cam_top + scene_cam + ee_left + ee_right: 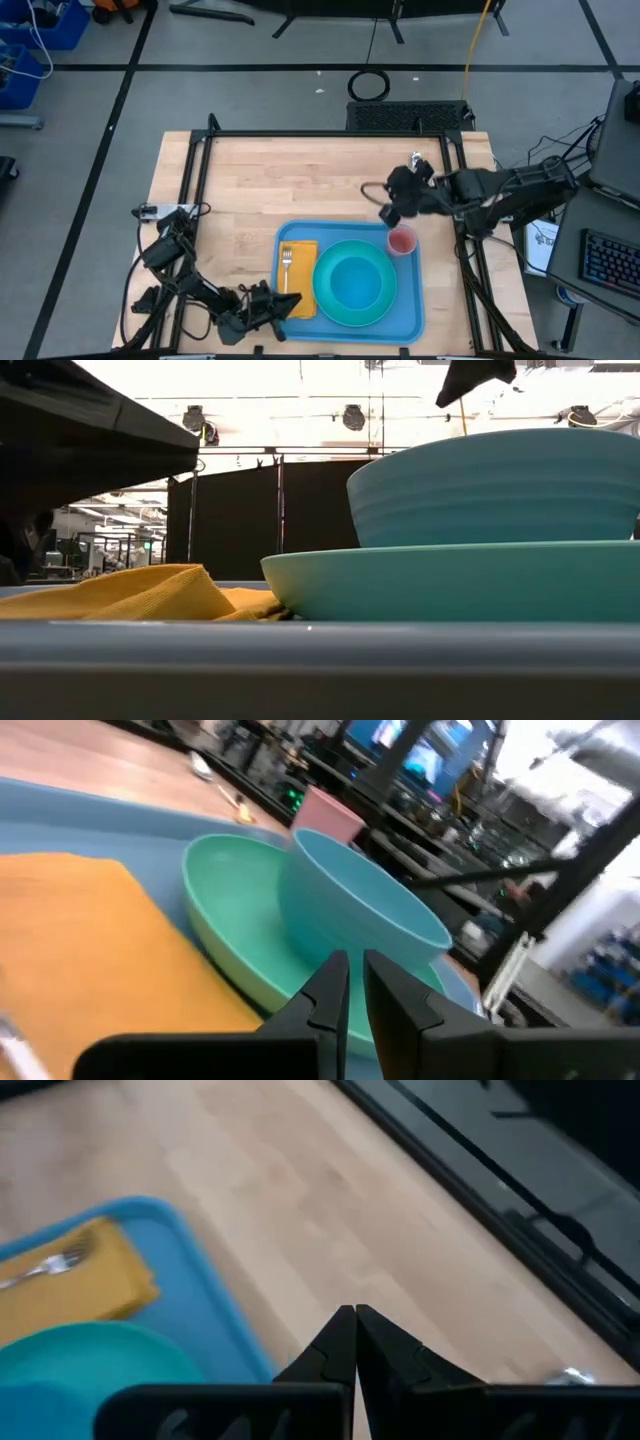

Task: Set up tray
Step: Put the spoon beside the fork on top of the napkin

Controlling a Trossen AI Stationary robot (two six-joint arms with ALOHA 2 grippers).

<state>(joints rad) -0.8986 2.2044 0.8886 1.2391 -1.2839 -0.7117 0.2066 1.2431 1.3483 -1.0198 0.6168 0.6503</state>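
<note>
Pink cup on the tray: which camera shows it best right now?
The high view: the pink cup stands fully visible in the tray's far right corner, beside the teal plate. The left wrist view shows only its upper part behind the blue bowl. The low and right wrist views do not show it.

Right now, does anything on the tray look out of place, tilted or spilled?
Nothing stands out. On the tray the bowl sits in the plate, the fork lies on the yellow napkin, and the pink cup stands upright at a corner. No spill shows.
</note>
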